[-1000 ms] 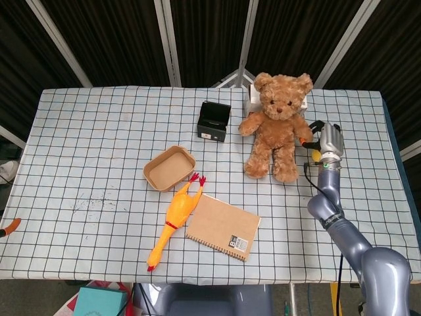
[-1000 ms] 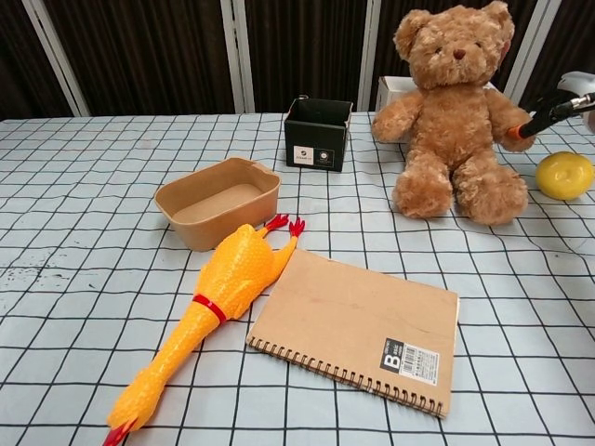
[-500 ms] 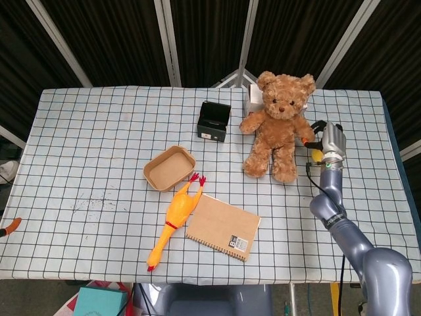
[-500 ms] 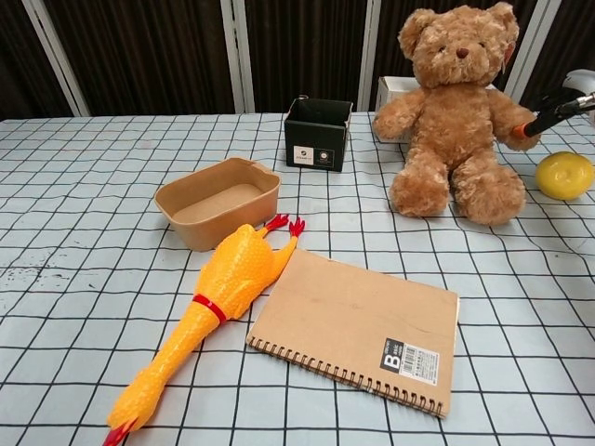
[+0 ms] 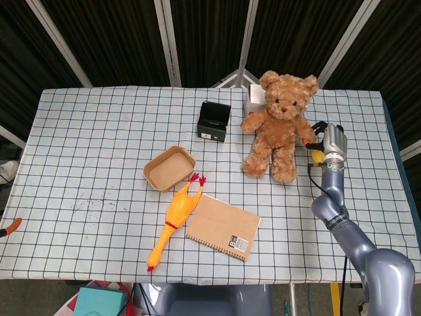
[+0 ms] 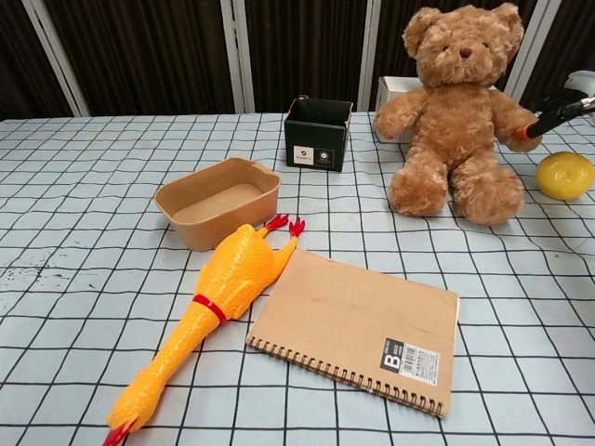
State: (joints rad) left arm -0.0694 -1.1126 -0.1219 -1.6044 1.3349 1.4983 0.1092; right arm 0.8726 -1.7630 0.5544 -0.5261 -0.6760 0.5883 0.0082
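Touching the teddy bear (image 5: 278,128) at the frame's right with the right robot hand (image 5: 329,139), grip unclear, needing firmer hold next.

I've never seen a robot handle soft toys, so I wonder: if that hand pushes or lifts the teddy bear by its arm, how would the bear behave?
The teddy bear looks plush, so it probably gives under touch and feels light. It sits upright and top-heavy, so a push from the right hand could tip it. Lifted by one arm, it would likely dangle.
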